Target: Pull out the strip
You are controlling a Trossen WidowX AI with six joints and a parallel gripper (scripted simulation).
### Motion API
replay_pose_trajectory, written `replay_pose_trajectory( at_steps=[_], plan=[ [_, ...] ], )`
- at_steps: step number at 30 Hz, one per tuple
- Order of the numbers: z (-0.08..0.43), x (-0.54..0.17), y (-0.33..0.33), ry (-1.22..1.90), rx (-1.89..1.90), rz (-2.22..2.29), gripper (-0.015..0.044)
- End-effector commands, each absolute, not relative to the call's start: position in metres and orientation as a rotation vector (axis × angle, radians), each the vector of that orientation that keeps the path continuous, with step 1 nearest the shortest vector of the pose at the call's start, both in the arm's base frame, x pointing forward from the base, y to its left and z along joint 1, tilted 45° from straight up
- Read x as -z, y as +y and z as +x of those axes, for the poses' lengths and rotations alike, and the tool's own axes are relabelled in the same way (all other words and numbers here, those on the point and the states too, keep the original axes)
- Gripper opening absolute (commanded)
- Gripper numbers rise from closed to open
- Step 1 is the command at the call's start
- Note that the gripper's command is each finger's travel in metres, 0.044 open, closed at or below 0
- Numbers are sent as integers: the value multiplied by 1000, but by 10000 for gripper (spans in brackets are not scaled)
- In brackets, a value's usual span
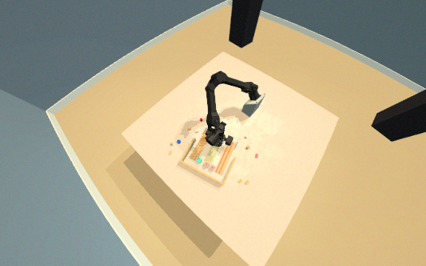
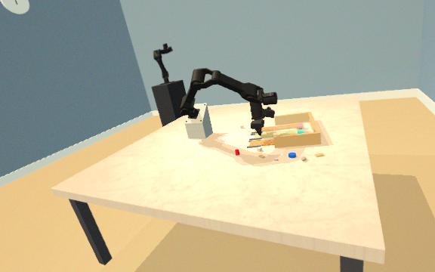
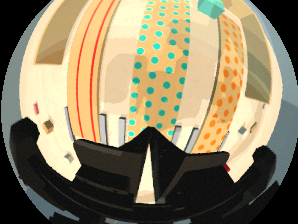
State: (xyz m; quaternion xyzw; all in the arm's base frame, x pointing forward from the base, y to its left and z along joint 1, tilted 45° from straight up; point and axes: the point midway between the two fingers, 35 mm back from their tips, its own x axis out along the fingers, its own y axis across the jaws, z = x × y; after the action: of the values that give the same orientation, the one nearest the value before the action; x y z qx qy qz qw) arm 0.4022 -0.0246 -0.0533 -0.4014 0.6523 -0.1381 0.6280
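Note:
My gripper is shut and empty, its tips just over the near end of the teal-dotted strip. That strip lies in the middle of the tray. The orange-dotted strip and the red-striped strip lie at its two sides. Two pink cubes sit at the far end in the top view; marks on them are too small to read, and their exact support is unclear. A teal cube sits near them.
A wooden wall surrounds the strips, open toward the arm's base. Thin grey guides flank the strip ends. A blue disc, a red piece and other small pieces lie outside.

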Motion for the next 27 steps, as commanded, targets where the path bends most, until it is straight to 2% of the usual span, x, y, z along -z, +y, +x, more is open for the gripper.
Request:
replay_pose_trajectory(
  at_steps=[1, 27],
  plan=[
    [402, 53, -25, 1495, 319, -927, 0],
    [403, 55, -27, 1495, 319, -927, 0]
  ],
)
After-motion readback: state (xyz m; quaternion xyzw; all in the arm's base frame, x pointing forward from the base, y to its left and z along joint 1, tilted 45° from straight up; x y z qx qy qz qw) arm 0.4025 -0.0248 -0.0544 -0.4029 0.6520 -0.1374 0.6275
